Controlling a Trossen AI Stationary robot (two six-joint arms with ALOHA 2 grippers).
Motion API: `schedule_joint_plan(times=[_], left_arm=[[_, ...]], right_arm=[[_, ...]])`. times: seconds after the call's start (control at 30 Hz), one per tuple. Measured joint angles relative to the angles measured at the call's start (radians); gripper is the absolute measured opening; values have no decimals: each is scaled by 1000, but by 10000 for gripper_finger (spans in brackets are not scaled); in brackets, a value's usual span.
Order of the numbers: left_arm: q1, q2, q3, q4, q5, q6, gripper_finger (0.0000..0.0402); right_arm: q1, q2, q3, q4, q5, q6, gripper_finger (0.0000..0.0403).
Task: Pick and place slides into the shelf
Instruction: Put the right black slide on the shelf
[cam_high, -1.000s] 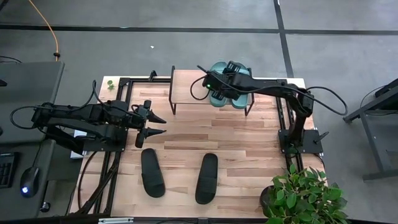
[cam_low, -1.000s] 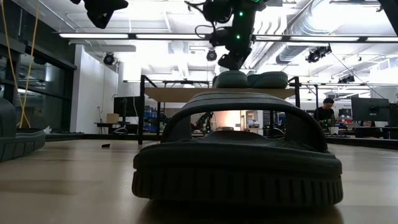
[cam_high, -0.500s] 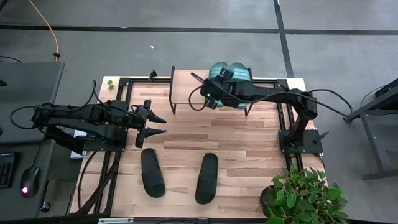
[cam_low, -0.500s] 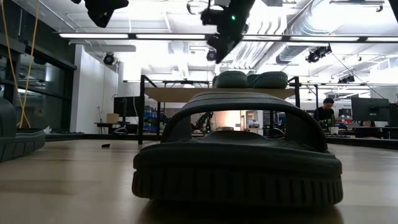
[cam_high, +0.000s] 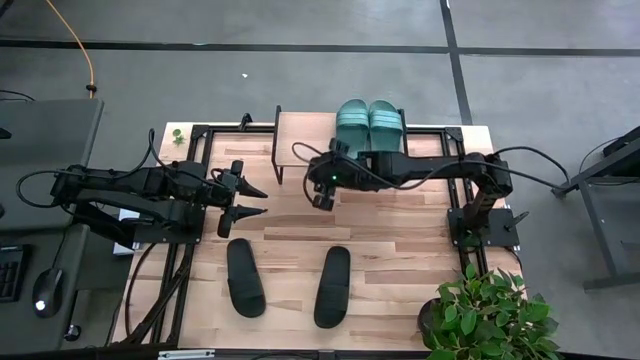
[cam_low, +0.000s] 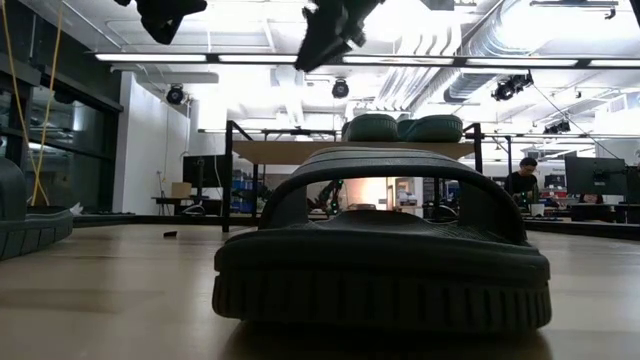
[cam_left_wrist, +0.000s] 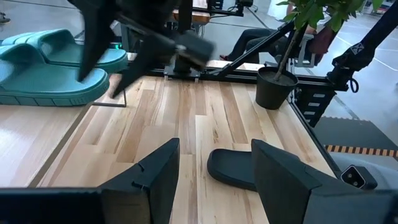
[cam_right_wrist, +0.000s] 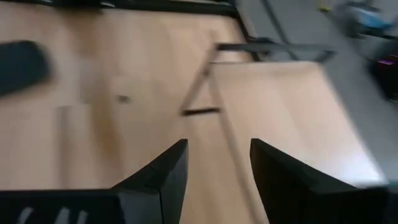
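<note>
Two teal slides (cam_high: 370, 124) lie side by side, soles down, on the right half of the shelf's plank (cam_high: 300, 138). They also show in the low view (cam_low: 404, 128) and the left wrist view (cam_left_wrist: 50, 70). Two black slides (cam_high: 245, 277) (cam_high: 333, 286) rest on the table near its near edge; one fills the low view (cam_low: 380, 250). My right gripper (cam_high: 320, 195) (cam_right_wrist: 214, 155) is open and hovers over the table just in front of the shelf. My left gripper (cam_high: 262, 200) (cam_left_wrist: 214, 163) is open above the table's left part, beyond the black slides.
A potted plant (cam_high: 490, 315) stands at the table's near right corner. The black frame rails (cam_high: 190, 200) run along the table's sides. The left half of the shelf plank (cam_right_wrist: 280, 106) is bare. Bare wood (cam_high: 380, 225) lies between shelf and black slides. People sit in the room behind (cam_low: 520, 175).
My right gripper has drawn back from above the teal slides on the shelf, swinging toward the table's left and near side, and now hangs in front of the shelf. The teal slides have stayed in place on the plank.
</note>
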Motion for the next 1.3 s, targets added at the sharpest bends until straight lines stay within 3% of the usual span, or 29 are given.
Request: schedule_joint_plan(times=[0.33,0.67,1.07,1.3], left_arm=[[0,1,0,-53,112,-39,184],[0,0,-28,-116,141,-167,184],[-1,1,-66,-91,216,-197,184],[-85,1,-66,-64,221,-195,184]], right_arm=[[44,0,0,30,-274,58,165],[99,0,0,30,-278,102,165],[182,13,0,42,-276,128,165],[245,63,0,78,-276,146,165]])
